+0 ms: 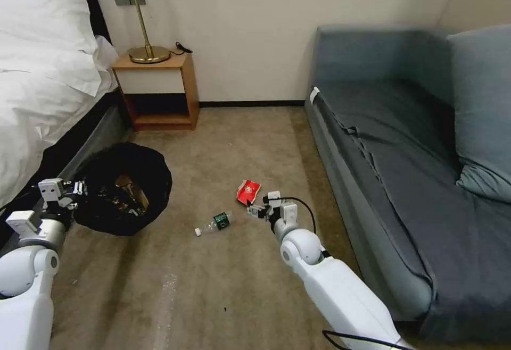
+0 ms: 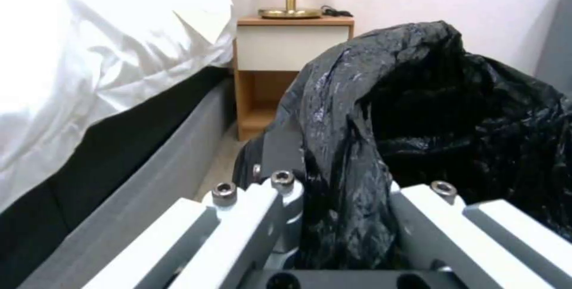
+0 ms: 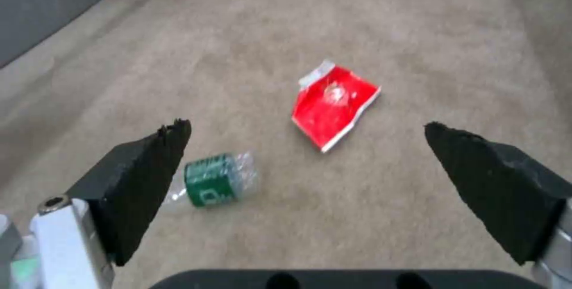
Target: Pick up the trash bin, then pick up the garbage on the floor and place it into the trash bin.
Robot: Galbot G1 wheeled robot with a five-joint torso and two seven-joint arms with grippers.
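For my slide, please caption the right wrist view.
Open right gripper above carpet, facing red-and-white packet and bottle.

We note the trash bin [image 1: 123, 188] held off the floor at left, beside the bed [image 1: 42, 84]. The bottle [image 1: 215, 222] lies centre, the packet [image 1: 248, 191] just behind-right of it; the sofa [image 1: 404, 180] stands right.

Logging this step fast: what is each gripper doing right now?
Left gripper: shut on the black bag rim of the trash bin.
Right gripper: open, holding nothing, above the carpet near the red-and-white packet and bottle.
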